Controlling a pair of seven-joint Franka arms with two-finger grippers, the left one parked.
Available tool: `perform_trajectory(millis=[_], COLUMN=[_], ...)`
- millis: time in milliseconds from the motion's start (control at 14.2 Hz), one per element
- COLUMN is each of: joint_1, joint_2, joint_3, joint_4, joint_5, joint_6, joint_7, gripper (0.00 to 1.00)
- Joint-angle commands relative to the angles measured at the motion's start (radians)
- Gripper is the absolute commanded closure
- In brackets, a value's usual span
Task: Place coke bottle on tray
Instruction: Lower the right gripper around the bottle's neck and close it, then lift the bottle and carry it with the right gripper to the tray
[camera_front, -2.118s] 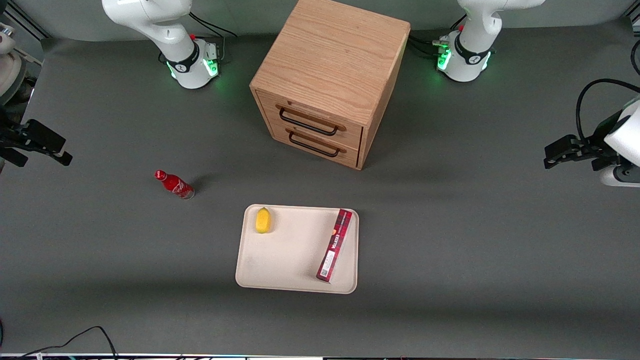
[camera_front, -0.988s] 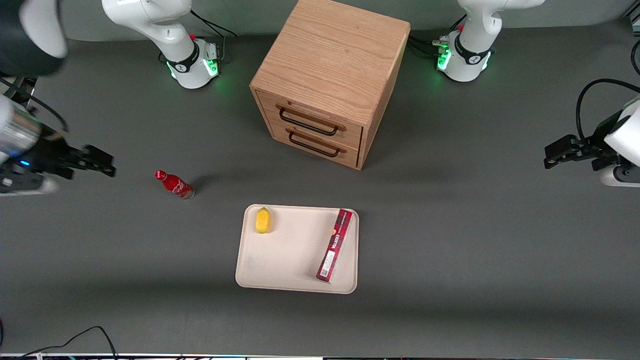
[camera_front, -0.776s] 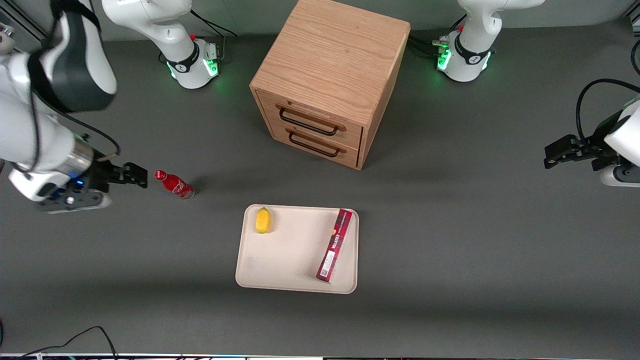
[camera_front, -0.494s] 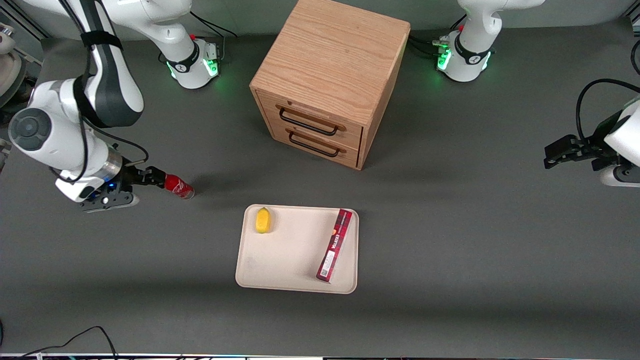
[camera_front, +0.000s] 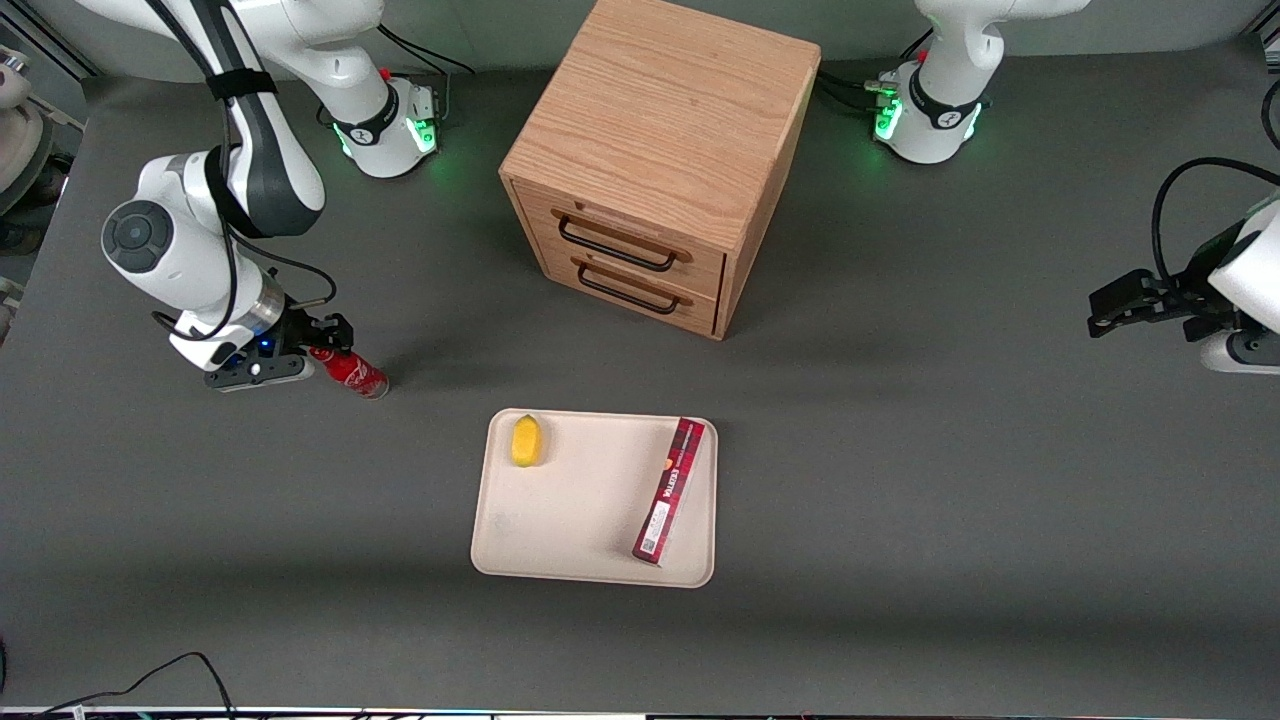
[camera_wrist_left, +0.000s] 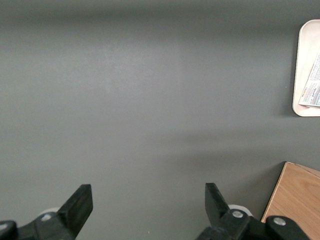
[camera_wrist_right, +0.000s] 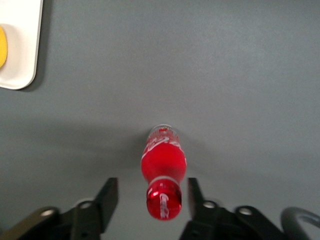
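Fingers (camera_wrist_right: 111, 192) are spread wide on either side of the coke bottle (camera_wrist_right: 163, 172) cap — the gripper (camera_front: 318, 342) has been brought in from the table edge within two seconds. Nothing is clamped yet; the standing bottle remains well apart from the tray (camera_front: 560, 520).

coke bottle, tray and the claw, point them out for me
coke bottle (camera_wrist_right: 163, 165), right wrist view, on its red body.
tray (camera_front: 575, 520), front view, on a bare part of its floor.
claw (camera_wrist_right: 149, 192), right wrist view, midway between its open fingertips, at the bottle's cap.
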Motion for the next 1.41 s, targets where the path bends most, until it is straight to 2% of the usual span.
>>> perform_trajectory(millis=[0,71,212,494,565,706,847,1059,1341], joint_1=[-0.002,-0.004,-0.002,0.009,0.015,0.019,0.073,0.127,0.196], joint_2=[-0.049,-0.049,-0.042,-0.039,-0.029,0.063,0.196,0.397,0.634], joint_3=[-0.005,-0.006,-0.005,0.004,0.013,0.067,0.075,0.075,0.058], joint_4=[-0.046,-0.046,-0.045,0.016,0.096,0.351,0.615,0.875,1.141], joint_5=[-0.005,-0.005,-0.005,-0.003,-0.003,-0.003,-0.002,0.055,0.061], joint_6=[0.020,0.022,0.031,0.016,-0.048,-0.267,-0.415,-0.451,-0.443], joint_7=[-0.032,-0.032,-0.032,0.006,0.049,0.124,0.178,0.270,0.345], gripper=[0.66,0.81,1.00,1.00,1.00,1.00,1.00,1.00,1.00])
